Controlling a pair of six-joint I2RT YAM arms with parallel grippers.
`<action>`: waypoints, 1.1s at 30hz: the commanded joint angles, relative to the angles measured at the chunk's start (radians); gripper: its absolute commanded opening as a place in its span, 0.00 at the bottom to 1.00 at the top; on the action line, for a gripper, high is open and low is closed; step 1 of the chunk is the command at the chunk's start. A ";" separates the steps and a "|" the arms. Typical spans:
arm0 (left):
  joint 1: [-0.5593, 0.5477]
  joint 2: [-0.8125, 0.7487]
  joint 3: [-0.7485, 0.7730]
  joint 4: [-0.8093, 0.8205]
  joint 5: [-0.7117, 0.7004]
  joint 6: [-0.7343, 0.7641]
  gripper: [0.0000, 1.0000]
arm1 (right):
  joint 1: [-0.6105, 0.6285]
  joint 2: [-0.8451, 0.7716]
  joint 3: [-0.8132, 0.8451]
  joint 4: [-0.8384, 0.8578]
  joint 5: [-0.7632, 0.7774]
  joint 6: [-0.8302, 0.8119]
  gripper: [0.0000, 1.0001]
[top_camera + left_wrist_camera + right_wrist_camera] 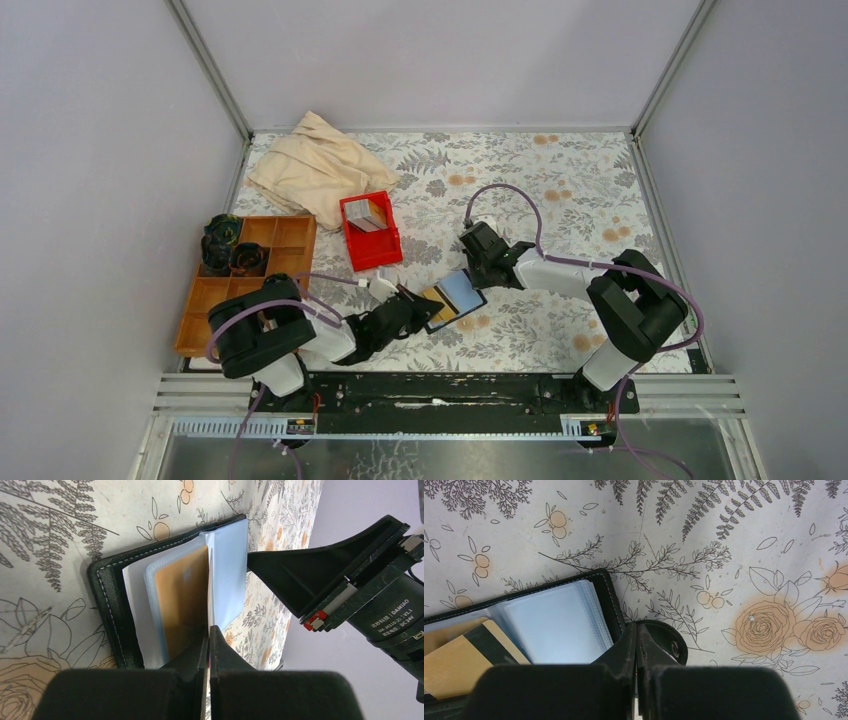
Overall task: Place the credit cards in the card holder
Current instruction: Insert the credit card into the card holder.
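Note:
The black card holder (455, 297) lies open on the flowered table, its clear sleeves facing up. One tan credit card (181, 605) sits in a sleeve on its left half, and it also shows in the right wrist view (459, 657). My left gripper (432, 306) is shut, its tips (209, 630) over the holder; I cannot tell if anything is pinched between them. My right gripper (478, 268) is shut too, its tips (638, 628) on the holder's edge beside the clasp tab (670, 647). More credit cards (367, 215) lie in the red bin.
The red bin (380, 250) stands just behind and left of the holder. A brown compartment tray (285, 245) with dark objects sits at the left edge. A beige cloth (318, 165) lies bunched at the back left. Grey walls enclose the table.

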 commanded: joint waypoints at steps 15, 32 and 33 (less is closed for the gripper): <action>0.007 0.148 -0.035 0.196 0.070 -0.031 0.00 | -0.007 0.024 0.007 0.029 -0.045 0.003 0.00; 0.009 0.265 -0.008 0.280 0.088 -0.070 0.00 | -0.007 0.018 0.009 0.018 -0.069 0.004 0.00; 0.009 0.270 -0.006 0.279 0.086 -0.073 0.00 | -0.007 0.018 0.009 0.019 -0.070 0.005 0.00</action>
